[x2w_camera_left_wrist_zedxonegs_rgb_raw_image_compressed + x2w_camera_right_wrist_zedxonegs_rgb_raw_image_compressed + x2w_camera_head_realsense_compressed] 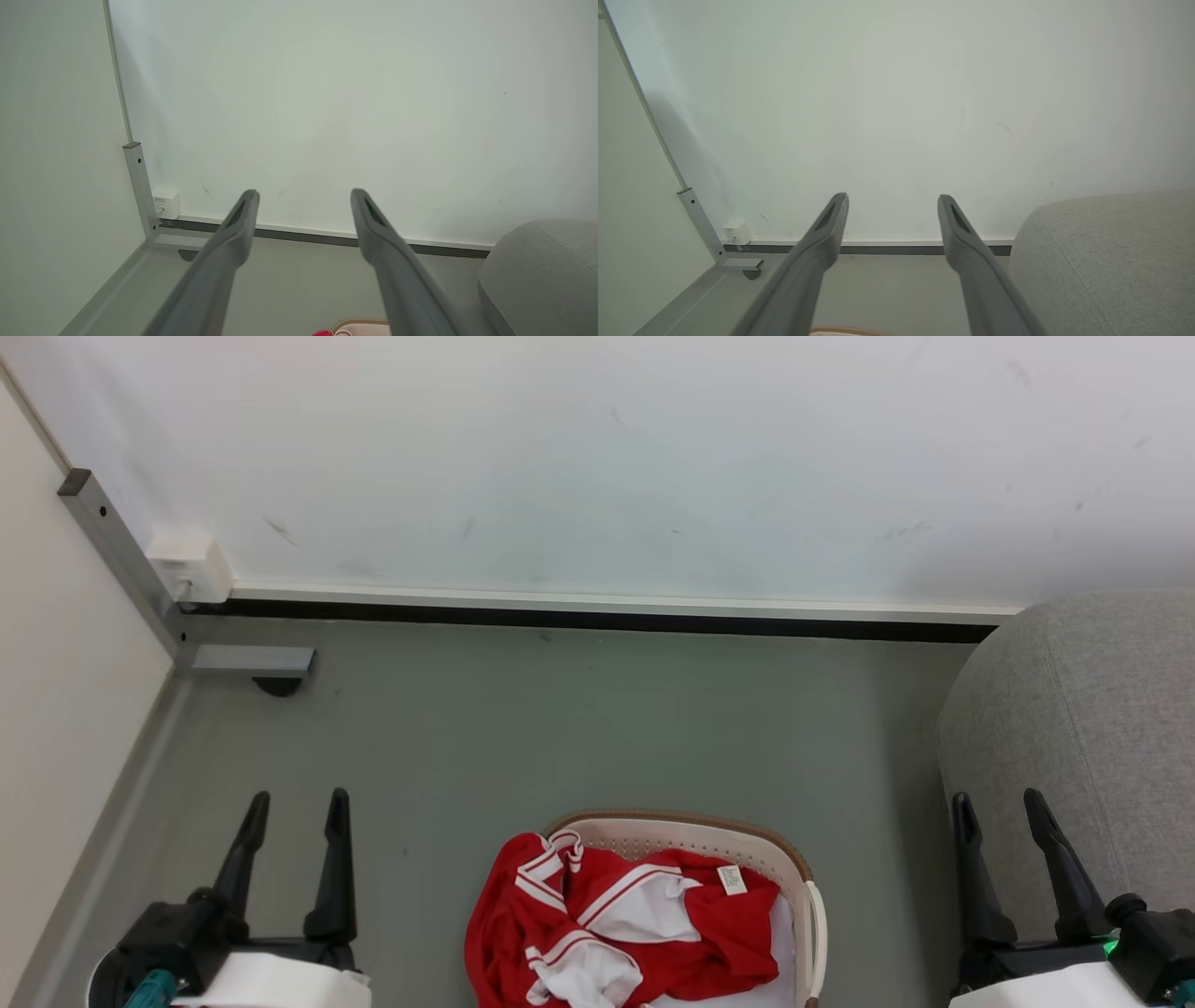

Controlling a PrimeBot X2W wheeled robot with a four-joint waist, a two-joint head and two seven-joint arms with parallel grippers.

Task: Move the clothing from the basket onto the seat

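Head view: soft red striped clothing spills over the left rim of the oval cream plastic basket, between the left gripper and right gripper, both spread and empty. Left wrist view: it peeks out at the bottom edge, between the fingers. Right wrist view: the grey fabric seat lies just to the right.

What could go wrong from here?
1. The clothing is bunched and drapes over the basket rim; a pinch may lift one piece and drag the rest onto the floor.
2. White lining lies right beside the red fabric; a deep grasp could catch it and tug the basket.
3. The right gripper, jaws open, sits close beside the seat and could brush it when swinging.
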